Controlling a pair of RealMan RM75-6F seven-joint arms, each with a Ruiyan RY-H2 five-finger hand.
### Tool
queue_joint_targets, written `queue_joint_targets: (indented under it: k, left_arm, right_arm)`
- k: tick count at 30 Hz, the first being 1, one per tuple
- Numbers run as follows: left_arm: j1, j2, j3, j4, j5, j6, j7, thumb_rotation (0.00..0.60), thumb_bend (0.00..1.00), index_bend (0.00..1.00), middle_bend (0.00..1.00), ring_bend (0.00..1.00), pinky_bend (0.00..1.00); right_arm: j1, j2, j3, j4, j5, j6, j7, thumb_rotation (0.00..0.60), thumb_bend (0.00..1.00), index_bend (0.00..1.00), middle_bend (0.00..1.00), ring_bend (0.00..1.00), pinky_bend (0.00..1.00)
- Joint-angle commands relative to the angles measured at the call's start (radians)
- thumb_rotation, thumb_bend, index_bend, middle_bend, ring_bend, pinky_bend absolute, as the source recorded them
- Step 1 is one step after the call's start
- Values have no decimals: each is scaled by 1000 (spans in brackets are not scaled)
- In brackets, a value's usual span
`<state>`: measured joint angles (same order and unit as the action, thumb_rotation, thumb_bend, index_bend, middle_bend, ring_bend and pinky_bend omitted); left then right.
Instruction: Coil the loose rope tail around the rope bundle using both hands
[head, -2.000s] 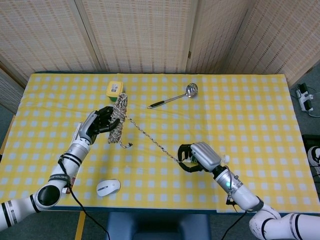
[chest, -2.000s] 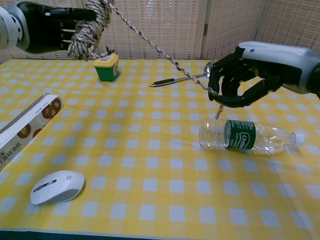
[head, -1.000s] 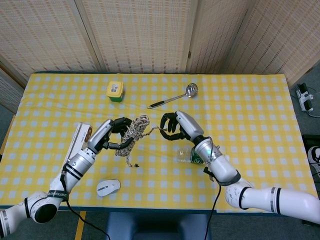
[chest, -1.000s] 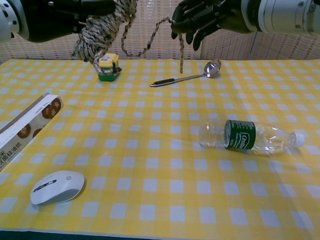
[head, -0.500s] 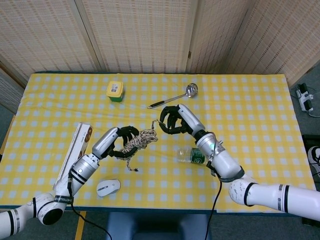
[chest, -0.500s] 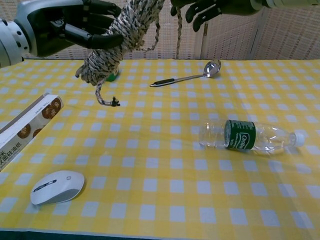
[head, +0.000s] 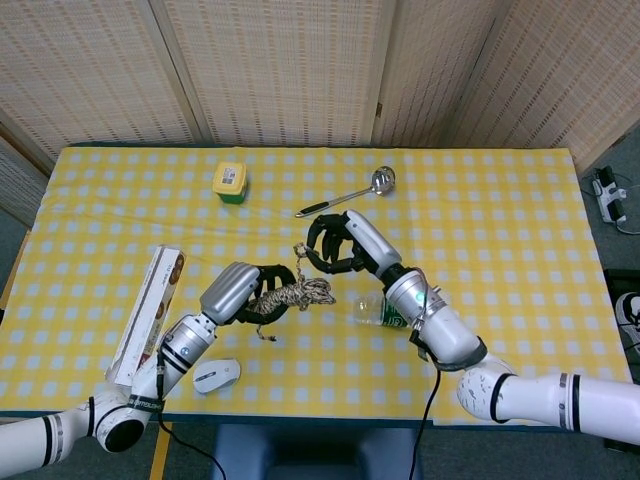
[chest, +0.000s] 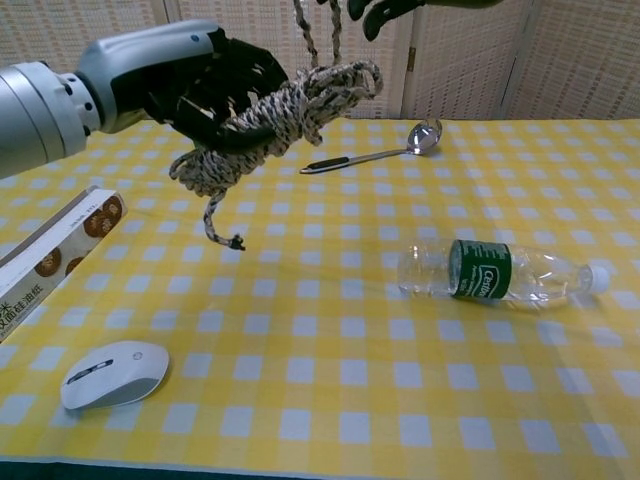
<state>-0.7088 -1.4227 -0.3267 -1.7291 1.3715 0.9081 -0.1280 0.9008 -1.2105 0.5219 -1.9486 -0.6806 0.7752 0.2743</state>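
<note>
Starting at the far left, we're seeing a long biscuit box (head: 147, 313) lying on the yellow checked table (head: 520, 220), w/ a white computer mouse (chest: 114, 373) near the front edge just beside it. Our left hand (head: 232, 291) is gripping the rope bundle (chest: 268, 122), fingers wrapped around its middle, holding it up in the air above the cloth; a short frayed end is hanging down from the bundle's lower left. Behind it, toward the back of the table, a small green tub w/ yellow lid (head: 229, 181) is sitting. The loose rope tail (head: 299, 258) is running up from the bundle's right end to our right hand (head: 340, 243), which is pinching it w/ curled fingers, just beside the bundle and slightly higher. Past that, a metal ladle (head: 347, 194) is lying at an angle, and a clear water bottle (chest: 505, 273) w/ green label is lying on its side, partly under the right forearm in the head view.
</note>
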Motion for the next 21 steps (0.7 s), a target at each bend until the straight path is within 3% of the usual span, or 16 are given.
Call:
queue_joint_targets:
  k: [1,21]
  left_arm:
    - [-24,-25,16,0,-43,19,87,600,643,613,664,617,649]
    - [-119,-71,11,-30,-467,34,372,600,643,618,663,620,649]
  right_arm:
    - [1,1,-1,-19,-16,0,5,600,622,746,554,603,599]
    - [-12,13,-43,-124,-160,-3,16,600,633,749,556,602,599]
